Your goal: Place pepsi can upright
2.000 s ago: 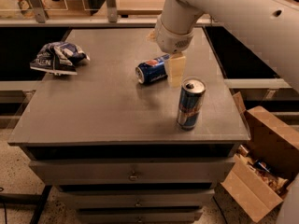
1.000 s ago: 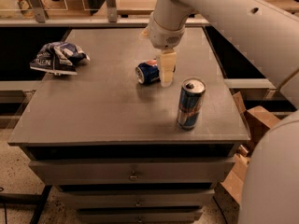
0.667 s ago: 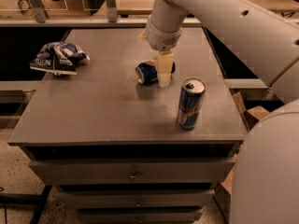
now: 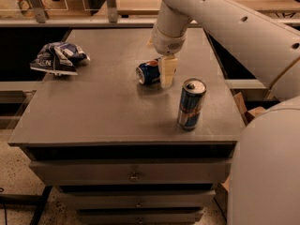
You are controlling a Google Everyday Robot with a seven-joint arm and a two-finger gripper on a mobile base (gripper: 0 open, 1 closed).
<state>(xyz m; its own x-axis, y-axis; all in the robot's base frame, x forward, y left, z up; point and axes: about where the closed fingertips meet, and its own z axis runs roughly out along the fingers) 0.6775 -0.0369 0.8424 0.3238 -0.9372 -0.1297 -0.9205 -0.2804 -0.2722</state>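
Note:
The pepsi can (image 4: 147, 72) lies on its side near the middle of the grey table (image 4: 103, 111), its silver end facing left. My gripper (image 4: 166, 75) hangs down from the white arm (image 4: 206, 13) and is lowered over the can's right end, covering that part of it. A taller slim blue-and-silver can (image 4: 191, 104) stands upright to the front right of the pepsi can, a short way from the gripper.
A crumpled blue-white snack bag (image 4: 58, 57) lies at the table's back left. The table's right edge is just past the tall can. Cardboard boxes (image 4: 251, 111) sit on the floor to the right. Drawers (image 4: 133, 175) are below the tabletop.
My gripper has moved left and down, from beside the pepsi can's right end to over it. The pepsi can and the tall can have not moved.

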